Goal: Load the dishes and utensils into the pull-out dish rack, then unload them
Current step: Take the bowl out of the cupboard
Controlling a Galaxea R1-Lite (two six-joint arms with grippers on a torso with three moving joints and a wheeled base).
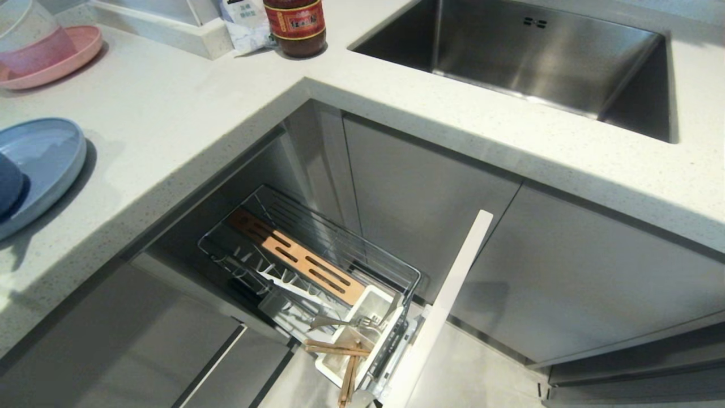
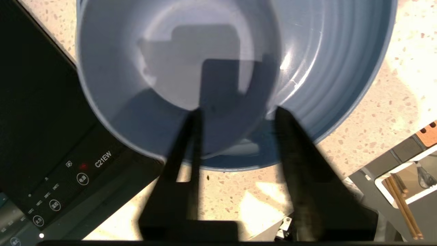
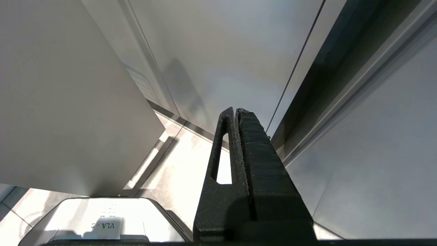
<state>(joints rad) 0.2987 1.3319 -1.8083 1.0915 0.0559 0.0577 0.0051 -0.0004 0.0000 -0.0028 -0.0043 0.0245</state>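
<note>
On the counter at the far left lies the light-blue plate [image 1: 48, 161], and the small blue bowl [image 1: 8, 184] rests in it. In the left wrist view the bowl [image 2: 136, 85] lies inside the ridged plate [image 2: 334, 61]. My left gripper [image 2: 237, 111] is open over the bowl's near rim, one finger on each side, holding nothing. The pull-out dish rack [image 1: 317, 226] stands drawn out below the counter. Its white utensil box [image 1: 362, 300] holds the fork [image 1: 345, 324] and the chopsticks [image 1: 348, 368]. My right gripper [image 3: 236, 110] is shut and empty, low beside the cabinet fronts.
A pink plate [image 1: 54, 65] with a pale bowl [image 1: 28, 34] sits at the back left, a sauce bottle [image 1: 295, 25] behind the corner, the steel sink [image 1: 527, 56] to the right. A black hob [image 2: 41, 119] borders the blue plate. The rack's pale front panel [image 1: 447, 300] juts outward.
</note>
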